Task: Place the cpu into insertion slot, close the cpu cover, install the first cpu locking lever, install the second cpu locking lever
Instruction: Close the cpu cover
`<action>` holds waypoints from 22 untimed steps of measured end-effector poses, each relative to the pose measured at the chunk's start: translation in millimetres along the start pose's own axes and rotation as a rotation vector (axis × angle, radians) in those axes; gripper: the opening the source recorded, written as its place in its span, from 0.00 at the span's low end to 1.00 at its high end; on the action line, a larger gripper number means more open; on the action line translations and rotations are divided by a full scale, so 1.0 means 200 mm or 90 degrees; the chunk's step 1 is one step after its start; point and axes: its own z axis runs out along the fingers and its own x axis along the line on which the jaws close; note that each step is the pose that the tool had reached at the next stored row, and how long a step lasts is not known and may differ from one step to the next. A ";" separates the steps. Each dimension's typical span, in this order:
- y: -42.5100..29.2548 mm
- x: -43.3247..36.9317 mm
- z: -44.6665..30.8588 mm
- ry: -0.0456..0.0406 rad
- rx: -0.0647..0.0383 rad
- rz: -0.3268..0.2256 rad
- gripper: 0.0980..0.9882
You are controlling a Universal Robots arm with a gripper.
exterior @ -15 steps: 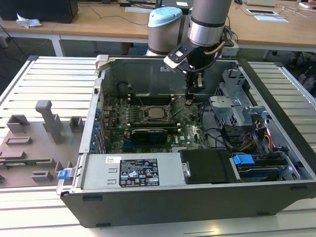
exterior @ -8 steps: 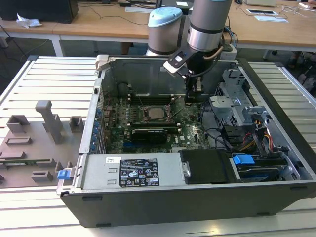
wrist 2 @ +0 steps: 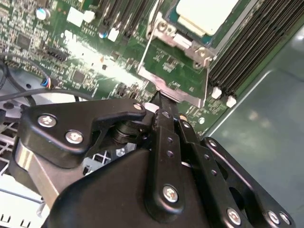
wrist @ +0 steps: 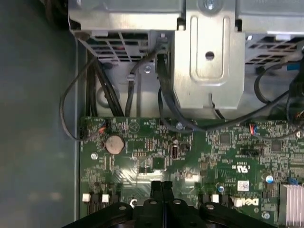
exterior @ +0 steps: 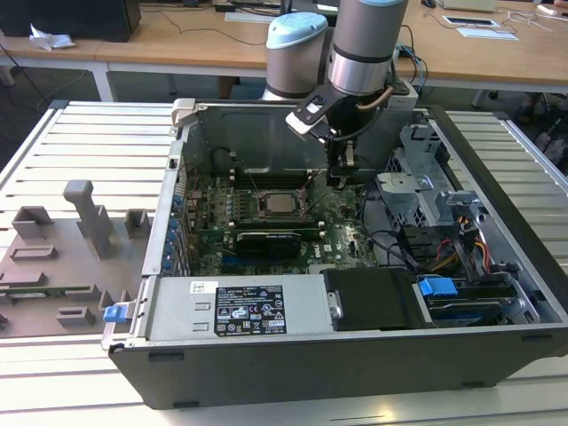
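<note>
**closed hand at the edge of the open cpu cover**

exterior view: an open computer case (exterior: 355, 364) lies on the slatted bench (exterior: 89, 133). the arm reaches down into it, and the hand (exterior: 342, 176) hangs over the green board, just to the exterior view's right of the insertion slot (exterior: 264, 206). the cpu (exterior: 282, 204) sits in that slot, its pale top showing.

second wrist view: the hand's (wrist 2: 160, 97) fingers are pressed together, their tips at the free edge of the cpu cover (wrist 2: 187, 96). the cover is swung off the slot, with green board showing through its window. i cannot tell whether the edge is pinched. the cpu (wrist 2: 206, 14) lies beyond, beside the black memory slots (wrist 2: 251, 42).

first wrist view: the closed hand (wrist: 162, 184) is over the board, near a coin battery (wrist: 114, 143) and below a metal drive cage (wrist: 209, 61).
</note>
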 end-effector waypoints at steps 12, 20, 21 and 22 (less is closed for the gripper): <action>-0.123 0.002 0.000 -0.0001 0.000 0.000 0.01; -0.172 0.003 0.000 0.0000 -0.001 0.000 0.01; -0.176 0.003 0.000 0.0000 0.000 0.000 0.01; -0.180 0.003 0.000 0.0000 0.000 0.000 0.01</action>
